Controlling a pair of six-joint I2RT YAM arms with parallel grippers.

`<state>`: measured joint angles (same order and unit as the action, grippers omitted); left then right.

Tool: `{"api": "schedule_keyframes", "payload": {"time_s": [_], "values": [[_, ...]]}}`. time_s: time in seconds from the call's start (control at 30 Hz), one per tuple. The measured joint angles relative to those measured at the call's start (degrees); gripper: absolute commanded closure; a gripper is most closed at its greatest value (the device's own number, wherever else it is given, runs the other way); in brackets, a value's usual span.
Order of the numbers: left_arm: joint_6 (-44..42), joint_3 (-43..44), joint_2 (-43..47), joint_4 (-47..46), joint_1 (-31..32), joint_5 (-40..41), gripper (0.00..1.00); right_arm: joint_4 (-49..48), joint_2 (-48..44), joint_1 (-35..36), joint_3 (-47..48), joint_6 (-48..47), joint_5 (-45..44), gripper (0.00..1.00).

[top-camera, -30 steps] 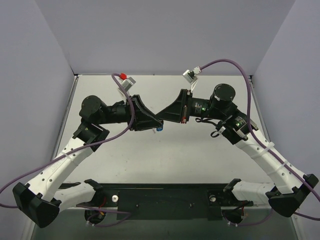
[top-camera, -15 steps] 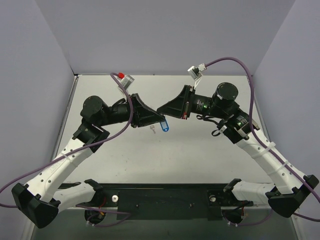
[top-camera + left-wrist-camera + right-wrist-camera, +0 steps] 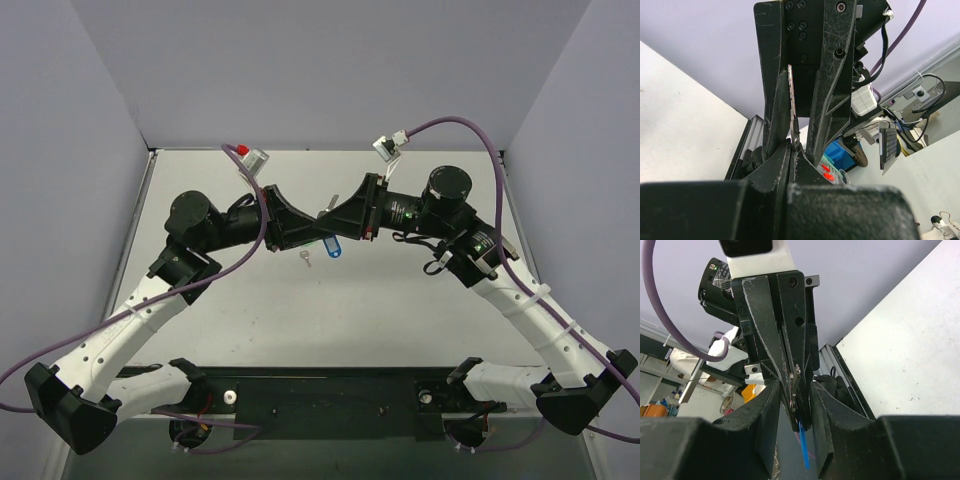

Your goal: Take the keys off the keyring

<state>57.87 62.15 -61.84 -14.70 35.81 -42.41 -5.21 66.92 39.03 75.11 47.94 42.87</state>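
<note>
The keyring is a small blue oval tag (image 3: pixel 333 247) on a thin metal ring, hanging just below the two gripper tips above the middle of the table. My left gripper (image 3: pixel 316 236) is shut on the ring; in its wrist view the left gripper (image 3: pixel 792 150) pinches a thin silver metal piece (image 3: pixel 791 95) seen edge-on. My right gripper (image 3: pixel 325 218) is open, and in its wrist view the right gripper (image 3: pixel 794 390) straddles the left fingertips, with the blue tag (image 3: pixel 802 445) dangling below. A tiny silver key (image 3: pixel 307 258) shows under the left tips; whether it hangs or lies flat is unclear.
Grey table (image 3: pixel 400 310) with purple walls behind and at both sides. Both arms meet nose to nose above the table's middle, cables looping over them. A black base rail (image 3: pixel 320 400) runs along the near edge.
The left gripper has shut on the ring and the right gripper has opened. The blue tag and the tiny key have come into fuller view below the tips.
</note>
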Motion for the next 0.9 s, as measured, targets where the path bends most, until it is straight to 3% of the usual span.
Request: {"api": "schedule_keyframes", "payload": {"time_s": [0.17, 0.37, 0.67, 0.9], "values": [[0.02, 0.04, 0.00, 0.35, 0.00, 0.07, 1.00, 0.46, 0.00, -0.13, 0.00, 0.09, 0.00, 0.66], [0.00, 0.11, 0.00, 0.48, 0.00, 0.02, 1.00, 0.26, 0.55, -1.36, 0.74, 1.60, 0.09, 0.65], [-0.02, 0.68, 0.09, 1.27, -0.02, 0.02, 1.00, -4.42, 1.77, -3.06, 0.98, 6.58, 0.57, 0.77], [0.00, 0.74, 0.09, 1.68, -0.28, 0.00, 1.00, -5.84, 1.99, -3.06, 0.83, 8.20, 1.16, 0.77]]}}
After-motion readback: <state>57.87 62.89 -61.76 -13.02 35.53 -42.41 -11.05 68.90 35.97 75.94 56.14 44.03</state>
